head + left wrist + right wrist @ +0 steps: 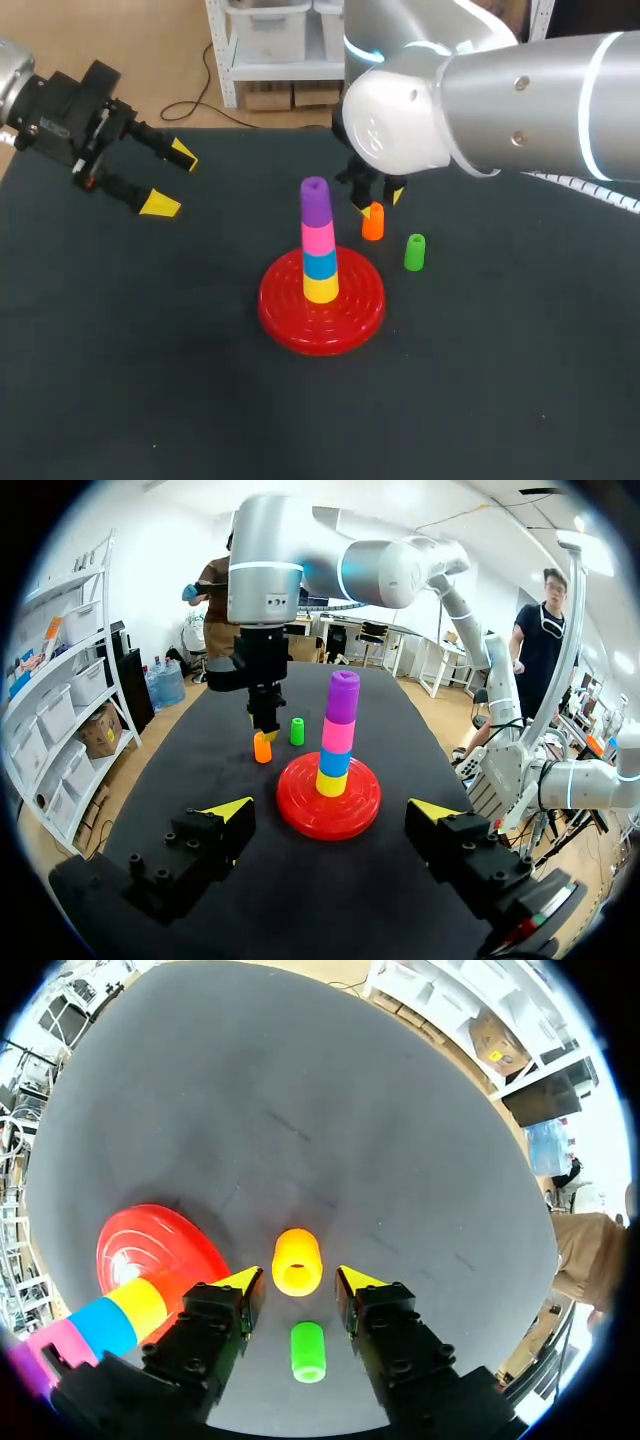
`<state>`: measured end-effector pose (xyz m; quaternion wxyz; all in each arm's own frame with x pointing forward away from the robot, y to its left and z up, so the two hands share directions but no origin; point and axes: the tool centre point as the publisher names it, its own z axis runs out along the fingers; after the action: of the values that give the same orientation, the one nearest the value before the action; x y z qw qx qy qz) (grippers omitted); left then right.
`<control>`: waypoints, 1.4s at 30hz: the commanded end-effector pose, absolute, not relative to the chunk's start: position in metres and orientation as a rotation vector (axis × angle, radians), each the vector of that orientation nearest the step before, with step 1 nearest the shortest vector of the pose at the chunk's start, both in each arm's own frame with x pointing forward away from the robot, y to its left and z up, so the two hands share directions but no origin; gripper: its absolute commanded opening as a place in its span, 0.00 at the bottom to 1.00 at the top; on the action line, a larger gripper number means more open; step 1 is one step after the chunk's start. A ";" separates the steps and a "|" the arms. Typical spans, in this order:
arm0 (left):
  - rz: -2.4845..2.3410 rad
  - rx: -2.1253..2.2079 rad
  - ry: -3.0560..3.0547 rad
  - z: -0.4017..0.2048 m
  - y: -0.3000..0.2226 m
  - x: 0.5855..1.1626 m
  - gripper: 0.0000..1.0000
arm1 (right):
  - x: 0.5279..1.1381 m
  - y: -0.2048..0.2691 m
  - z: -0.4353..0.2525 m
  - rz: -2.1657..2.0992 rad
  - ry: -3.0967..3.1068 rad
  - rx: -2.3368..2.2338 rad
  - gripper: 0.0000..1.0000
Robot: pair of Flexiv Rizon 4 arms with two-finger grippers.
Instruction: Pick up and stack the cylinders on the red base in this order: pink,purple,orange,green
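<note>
1. Since purple already tops pink on the red base, I judge the orange cylinder to be the next piece.
2. It stands upright on the surface, just right of the base and a little farther back. Its long axis is vertical, and its open top faces straight up at the right wrist camera.
3. The right pincer hangs directly over it. The jaws are parted moderately, one yellow tip on each side, and neither seems to touch it.
4. The coming move is probably a straight descent and a squeeze, with no sideways shift needed.
5. The green cylinder stands upright near the orange one, on its right and nearer side, outside the jaws.
6. The left pincer sits wide open and empty at the far left, well apart from everything, so the right arm is plainly the nearer.
</note>
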<state>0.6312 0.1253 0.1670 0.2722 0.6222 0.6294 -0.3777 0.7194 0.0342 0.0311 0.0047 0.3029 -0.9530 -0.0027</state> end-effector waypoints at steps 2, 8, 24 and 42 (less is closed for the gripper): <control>-1.019 1.677 1.692 0.166 0.126 0.632 1.00 | 0.719 0.035 0.030 -0.003 -2.984 0.954 0.44; -1.019 1.677 1.692 0.166 0.126 0.632 1.00 | 0.721 0.033 0.028 0.004 -2.985 0.943 0.42; -1.019 1.677 1.692 0.166 0.126 0.632 1.00 | 0.720 0.037 0.025 0.004 -2.975 0.963 0.03; -1.019 1.677 1.692 0.166 0.126 0.632 1.00 | 0.706 0.045 0.141 0.210 -2.952 0.983 0.00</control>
<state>0.6312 0.1253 0.1670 0.2722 0.6222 0.6294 -0.3777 0.7188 0.0462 0.1110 0.0176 0.3125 -0.9474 0.0673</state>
